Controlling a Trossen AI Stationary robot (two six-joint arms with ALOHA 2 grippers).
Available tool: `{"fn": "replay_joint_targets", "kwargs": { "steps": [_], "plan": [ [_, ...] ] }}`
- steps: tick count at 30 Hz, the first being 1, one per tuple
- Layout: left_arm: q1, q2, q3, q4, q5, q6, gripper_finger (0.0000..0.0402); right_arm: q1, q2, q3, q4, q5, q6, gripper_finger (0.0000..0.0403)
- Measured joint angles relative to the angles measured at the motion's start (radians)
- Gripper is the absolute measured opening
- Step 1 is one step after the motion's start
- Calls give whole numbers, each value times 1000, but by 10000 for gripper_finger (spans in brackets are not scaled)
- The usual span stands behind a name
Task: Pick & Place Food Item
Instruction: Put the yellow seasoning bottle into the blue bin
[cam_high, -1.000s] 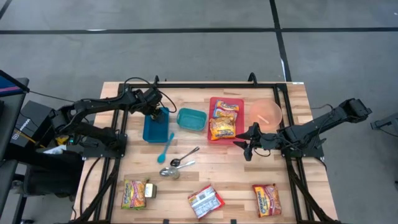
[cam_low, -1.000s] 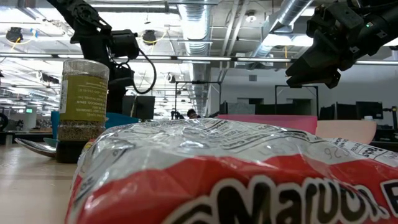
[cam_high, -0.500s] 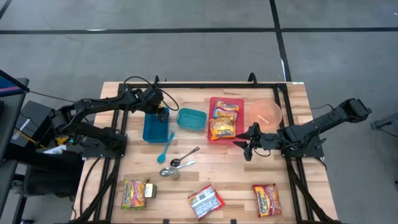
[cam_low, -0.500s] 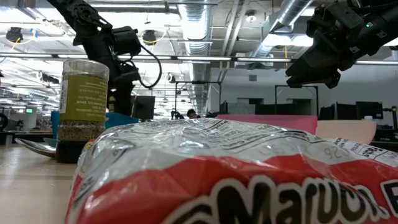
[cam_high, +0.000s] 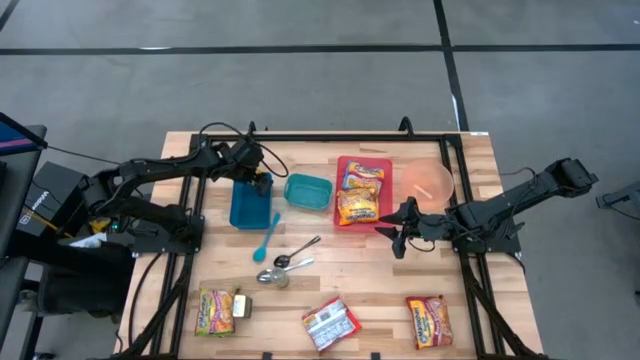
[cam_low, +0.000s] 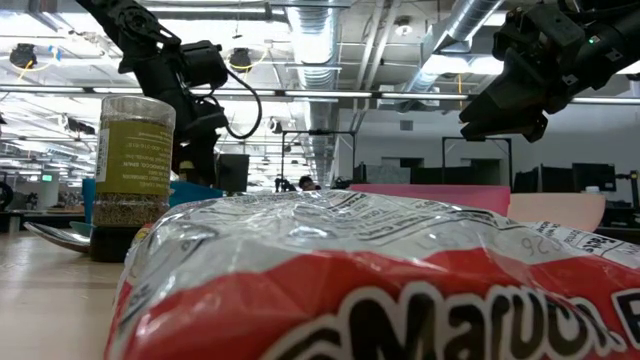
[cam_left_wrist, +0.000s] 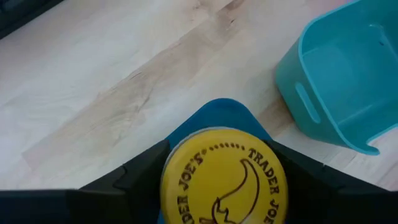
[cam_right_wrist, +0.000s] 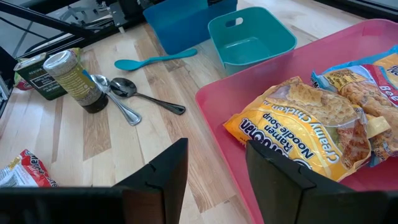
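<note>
Pale wooden table (cam_high: 470, 190), smooth with visible grain; glossy teal plastic tub (cam_right_wrist: 252, 36); shiny metal spoons (cam_right_wrist: 127, 93); crinkled, glossy plastic noodle packet (cam_right_wrist: 298, 127); matt pink plastic tray (cam_right_wrist: 214, 102).

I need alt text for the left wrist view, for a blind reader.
A yellow Trader Joe's jar lid sits between the left gripper's dark fingers, above a blue bin. A teal bin stands nearby on the wooden table.

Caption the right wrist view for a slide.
Right end effector hovers open beside the pink tray holding noodle soup packets.
</note>
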Motion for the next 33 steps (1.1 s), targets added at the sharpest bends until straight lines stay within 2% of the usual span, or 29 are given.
{"fn": "replay_joint_targets", "kwargs": {
  "steps": [4,8,15,27,33],
  "plan": [
    [-3,0,0,0,-1,0,219,0,0,0,0,0,0,156],
    [-12,0,0,5,-1,0,219,0,0,0,0,0,0,156],
    [-18,0,0,11,-1,1,261,0,0,0,0,0,0,156],
    [-18,0,0,14,-1,3,267,0,0,0,0,0,0,156],
    [-18,0,0,14,33,3,268,0,0,0,0,0,0,156]
  ]
}}
